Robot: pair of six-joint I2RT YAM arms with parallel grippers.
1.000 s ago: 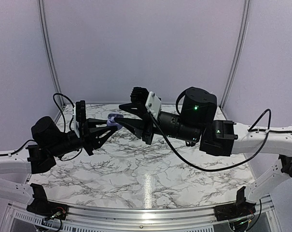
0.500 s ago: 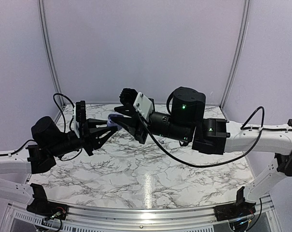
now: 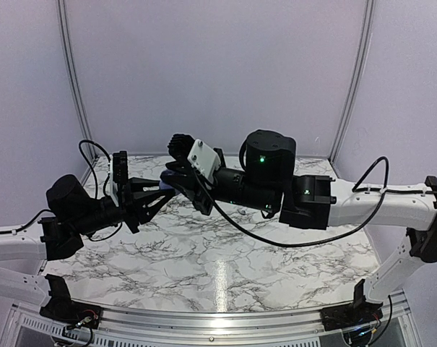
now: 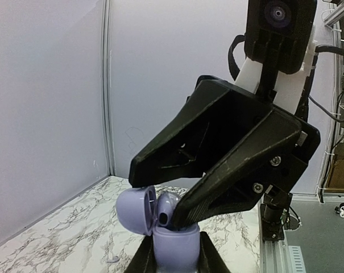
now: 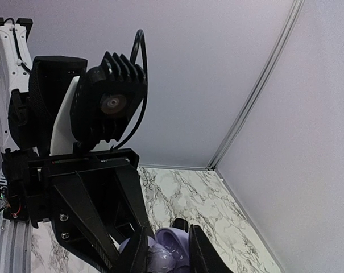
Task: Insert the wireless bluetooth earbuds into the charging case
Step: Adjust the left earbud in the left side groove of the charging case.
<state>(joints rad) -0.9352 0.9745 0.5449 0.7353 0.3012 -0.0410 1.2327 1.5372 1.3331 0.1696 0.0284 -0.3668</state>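
A pale lilac charging case (image 4: 176, 245) is held off the table in my left gripper (image 4: 176, 260), which is shut on its body. Its lid (image 4: 132, 209) hangs open to the left. A lilac earbud (image 4: 166, 206) stands half out of the case mouth. My right gripper (image 4: 156, 196) reaches in from above with its jaws a little apart. One finger rests by the lid's rim and the other presses the earbud's side. From the right wrist, the earbud (image 5: 158, 257) and lid (image 5: 174, 242) sit between my right gripper (image 5: 167, 253). In the top view both grippers (image 3: 169, 184) meet and hide the case.
The marble table (image 3: 225, 267) lies below both raised arms, with white walls (image 3: 204, 72) on three sides. A small pale scrap (image 4: 112, 259) lies on the marble under the case. A metal rail (image 4: 274, 256) runs along the table's edge.
The right arm has slid left until its fingers reach the case held by the left gripper, and its jaws have narrowed. The left arm and case have stayed still.
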